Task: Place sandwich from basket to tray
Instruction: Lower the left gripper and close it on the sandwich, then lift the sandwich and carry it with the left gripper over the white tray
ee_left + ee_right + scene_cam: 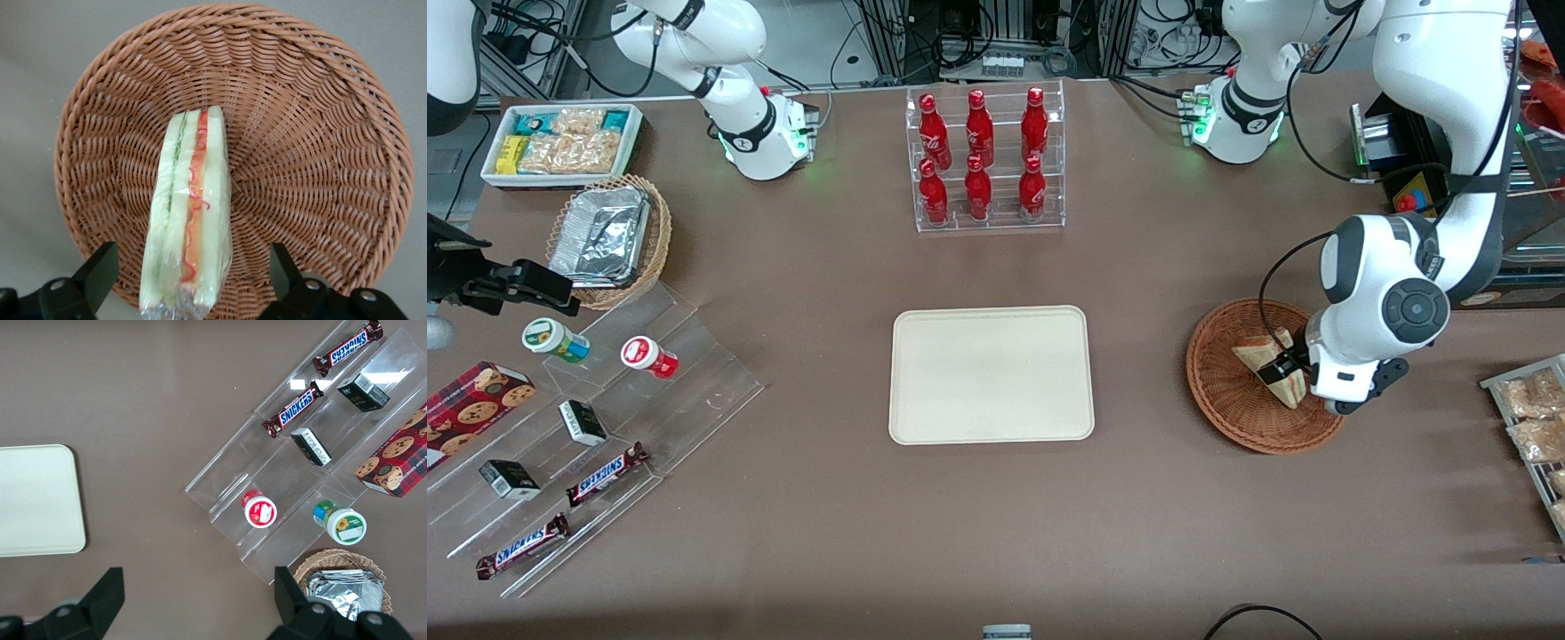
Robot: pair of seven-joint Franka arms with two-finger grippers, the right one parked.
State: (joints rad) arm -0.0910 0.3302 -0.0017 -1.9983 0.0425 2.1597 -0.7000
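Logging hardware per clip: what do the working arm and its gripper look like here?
The left arm is glossy white with dark grey joint bands and a round dark cap on the wrist; a black cable loops beside it. Its gripper, over the basket, has black fingers. The base glows green.

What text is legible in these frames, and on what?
"SNICKERS": on both candy bars on the clear stepped stand.
Cookie box, dark cartons, cups and red bottles: print unreadable.
Sandwich, basket, tray, open gripper over the basket: no text.
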